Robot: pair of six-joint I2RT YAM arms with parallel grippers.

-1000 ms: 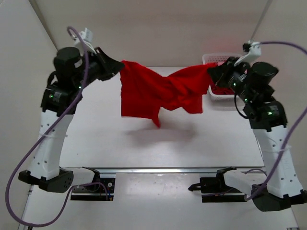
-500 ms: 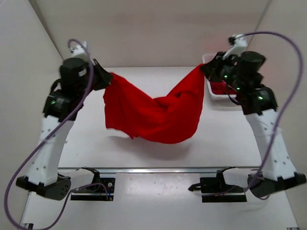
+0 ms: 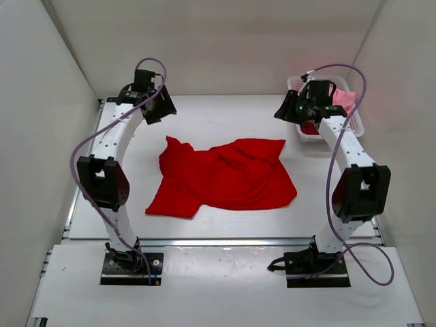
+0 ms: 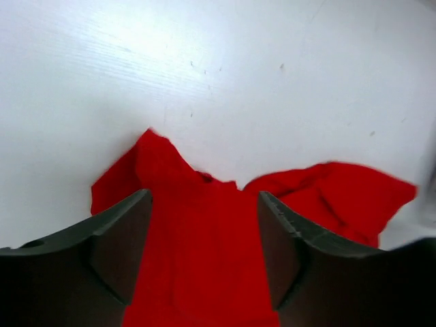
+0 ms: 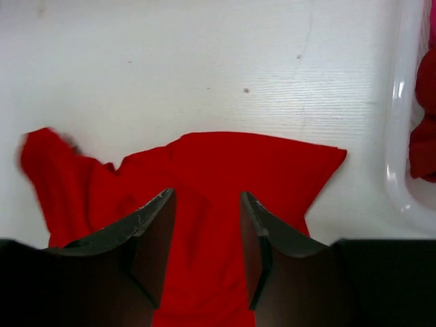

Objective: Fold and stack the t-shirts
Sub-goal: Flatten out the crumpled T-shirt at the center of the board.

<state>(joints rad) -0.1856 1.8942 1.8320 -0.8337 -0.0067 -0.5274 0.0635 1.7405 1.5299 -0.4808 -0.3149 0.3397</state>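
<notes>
A bright red t-shirt [image 3: 225,178] lies spread and rumpled on the white table, one sleeve pointing to the far left. My left gripper [image 3: 162,109] hovers high over the far left of the table, open and empty; its wrist view shows the red shirt [image 4: 204,259] far below, between the fingers [image 4: 116,245]. Over the far right my right gripper [image 3: 283,112] hangs open too, with the shirt [image 5: 204,177] beneath it and nothing in its jaws. A light pink shirt [image 3: 344,100] and a darker red one [image 3: 310,127] lie in the basket.
The white lattice basket [image 3: 360,122] stands at the far right corner, close beside my right arm; its rim [image 5: 398,136] shows in the right wrist view. White walls enclose the table on three sides.
Both grippers have opened and let go of the red shirt, which dropped flat onto the table. Both arms moved down closer to the table.
</notes>
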